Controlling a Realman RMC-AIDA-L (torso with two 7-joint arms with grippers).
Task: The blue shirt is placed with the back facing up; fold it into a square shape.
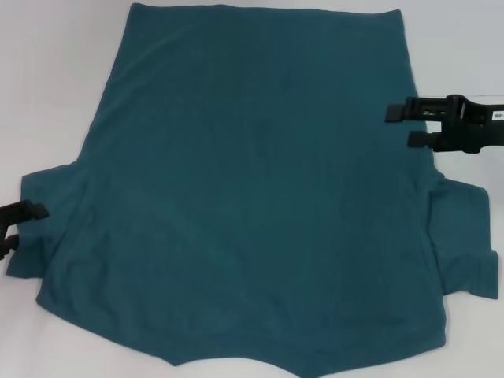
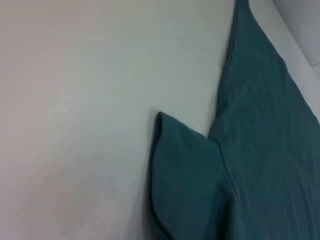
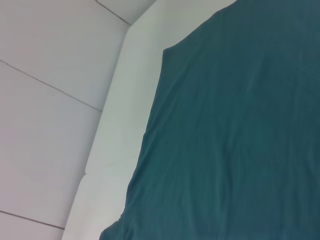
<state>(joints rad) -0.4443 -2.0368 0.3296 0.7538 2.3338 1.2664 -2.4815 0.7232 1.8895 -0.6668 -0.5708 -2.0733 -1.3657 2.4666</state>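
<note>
Blue shirt (image 1: 260,197): lies spread flat on the white table (image 1: 55,71), plain side up, covering most of the surface from the far edge to the near edge.
Shirt layout: the straight hem runs along the far edge; the neck end reaches the near edge; the body widens toward the near side.
Left sleeve (image 1: 43,228): sticks out toward the table's left edge, flat, with a soft fold along its end; the left wrist view shows it (image 2: 185,185) jutting from the body onto bare table.
Right sleeve (image 1: 468,236): sticks out toward the right edge, with a hemmed cuff at its outer end.
Cloth: a few shallow creases, otherwise smooth; no print shows on the upper side.
Left gripper (image 1: 20,228): at the table's left edge, beside the end of the left sleeve; two black fingers show with a gap between them, jaws parted, nothing held.
Right gripper (image 1: 402,126): reaches in from the right edge, over the shirt's right side seam, farther back than the right sleeve; two black fingers point inward with a clear gap, jaws parted, no cloth between them.
Table in the right wrist view: its pale edge (image 3: 115,150) runs beside the shirt's side, with light floor tiles beyond.
</note>
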